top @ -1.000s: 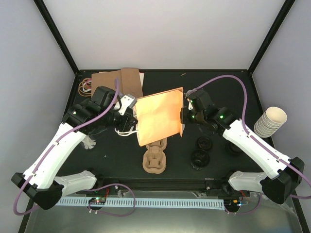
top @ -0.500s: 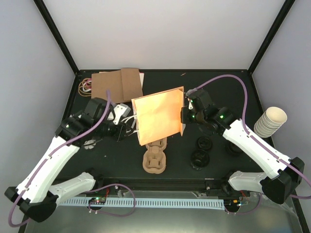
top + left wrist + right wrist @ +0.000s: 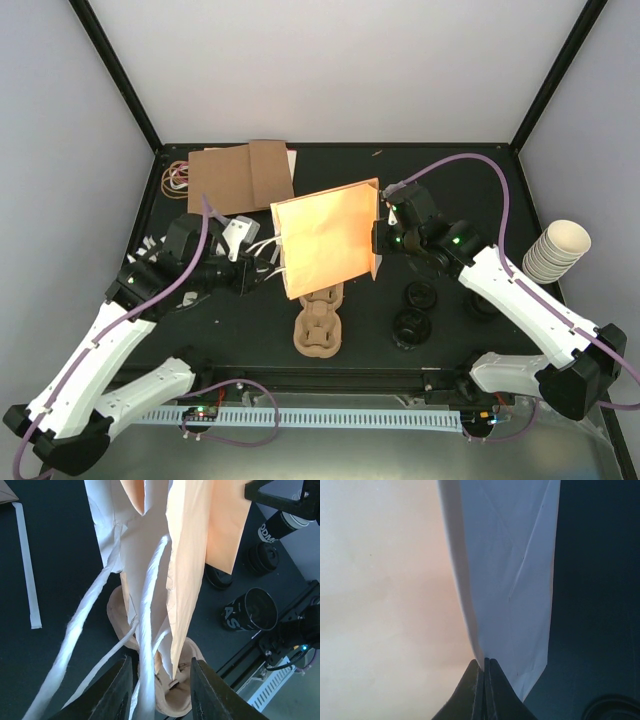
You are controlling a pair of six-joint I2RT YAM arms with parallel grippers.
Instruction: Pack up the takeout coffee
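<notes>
The black table (image 3: 450, 170) is closed in by white walls at the far side and both flanks. Bare surface runs from the right gripper (image 3: 378, 240) out to the far edge and the right wall.

The orange paper bag (image 3: 325, 245) hangs tilted between the two grippers. The right fingers are pressed together on its right edge, pinching the paper. The left gripper (image 3: 262, 262) sits just beside the bag's left edge with its fingers spread. The bag's white handles (image 3: 150, 605) run down through the gap, and no pinch on them shows.

Flat brown bags (image 3: 240, 178) lie beyond the left fingers, near the far edge. A stack of cream cups (image 3: 557, 250) stands well to the right of the right fingers, at the table's right rim.

The pulp tray (image 3: 320, 335) lies on the near side of both pairs of fingers. It sits roughly between them, with its far end under the bag's lower edge.

The takeout coffee cups (image 3: 410, 325), dark with black lids, stand on the table outside the tray. They are to the near right of the right fingers and under that arm's reach. They are well apart from the left fingers, with the bag and tray in between. One cup is partly hidden by the right forearm.

Rubber bands (image 3: 177, 178) lie at the far left corner, beyond the left fingers.
</notes>
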